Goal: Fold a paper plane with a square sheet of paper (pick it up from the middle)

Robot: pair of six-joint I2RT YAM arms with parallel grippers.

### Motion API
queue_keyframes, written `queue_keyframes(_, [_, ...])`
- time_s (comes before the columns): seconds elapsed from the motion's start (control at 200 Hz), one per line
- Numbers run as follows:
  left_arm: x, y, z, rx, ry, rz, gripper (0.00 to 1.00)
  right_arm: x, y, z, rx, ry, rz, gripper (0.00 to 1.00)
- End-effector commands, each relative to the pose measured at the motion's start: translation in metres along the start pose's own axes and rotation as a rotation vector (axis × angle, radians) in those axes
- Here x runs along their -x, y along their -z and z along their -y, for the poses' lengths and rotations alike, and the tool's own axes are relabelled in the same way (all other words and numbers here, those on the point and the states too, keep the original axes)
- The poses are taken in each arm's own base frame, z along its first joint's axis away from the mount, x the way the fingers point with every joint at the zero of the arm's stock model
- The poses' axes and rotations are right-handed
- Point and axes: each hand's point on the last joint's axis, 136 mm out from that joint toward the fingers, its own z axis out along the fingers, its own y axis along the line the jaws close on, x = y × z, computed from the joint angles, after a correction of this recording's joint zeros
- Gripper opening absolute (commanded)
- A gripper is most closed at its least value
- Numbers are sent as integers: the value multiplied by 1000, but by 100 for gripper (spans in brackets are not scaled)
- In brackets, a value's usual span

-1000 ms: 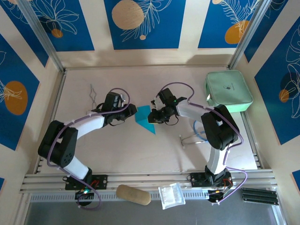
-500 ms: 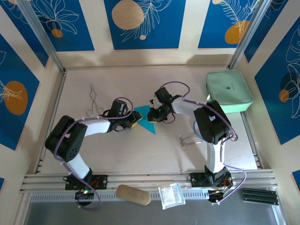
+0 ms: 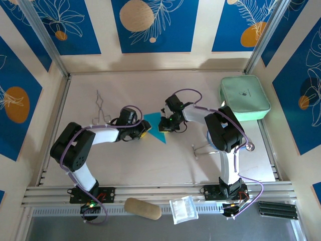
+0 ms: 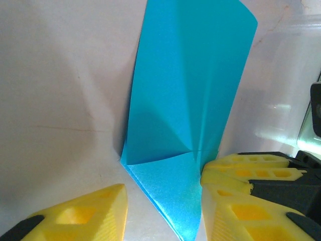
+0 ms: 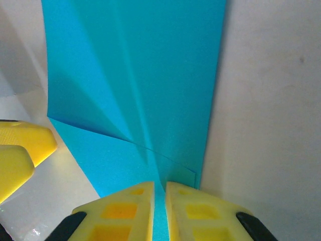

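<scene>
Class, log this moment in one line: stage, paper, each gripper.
stage: mid-fold | sheet of paper: creased, between grippers | right gripper: shut on sheet edge | left gripper: open, straddling its corner

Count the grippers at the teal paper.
2. The left gripper sits left of the teal paper, jaws open around a corner; the right gripper is pinched shut on its right side. None seems hidden.

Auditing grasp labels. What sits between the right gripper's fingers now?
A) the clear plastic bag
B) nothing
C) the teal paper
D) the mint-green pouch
C: in the right wrist view, the right gripper has its fingers nearly together, with an edge of the creased teal paper pinched in the narrow slit between them.
</scene>
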Motion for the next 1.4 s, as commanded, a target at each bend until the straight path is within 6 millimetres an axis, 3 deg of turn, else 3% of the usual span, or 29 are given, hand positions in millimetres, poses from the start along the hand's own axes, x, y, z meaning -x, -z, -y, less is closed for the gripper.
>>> queue_keyframes(0.0, [2, -7, 5, -13, 1, -4, 40, -9, -10, 18, -56, -37, -47, 17])
queue_keyframes(0.265, [3, -14, 13, -52, -1, -19, 39, -9, -10, 18, -50, -38, -49, 15])
queue_keyframes(0.455, [4, -10, 20, -77, -23, -17, 31, -9, -10, 20, -50, -41, -49, 14])
queue_keyframes(0.775, [13, -3, 27, -117, -99, -1, 29, -7, -9, 24, -40, -33, -40, 14])
queue_keyframes(0.95, [21, -6, 18, -93, -137, 10, 26, -3, -6, 25, -34, -17, -29, 14])
queue_keyframes(1.396, [25, -12, 31, -165, -137, -8, 16, 12, 7, 5, 24, 53, 31, 18])
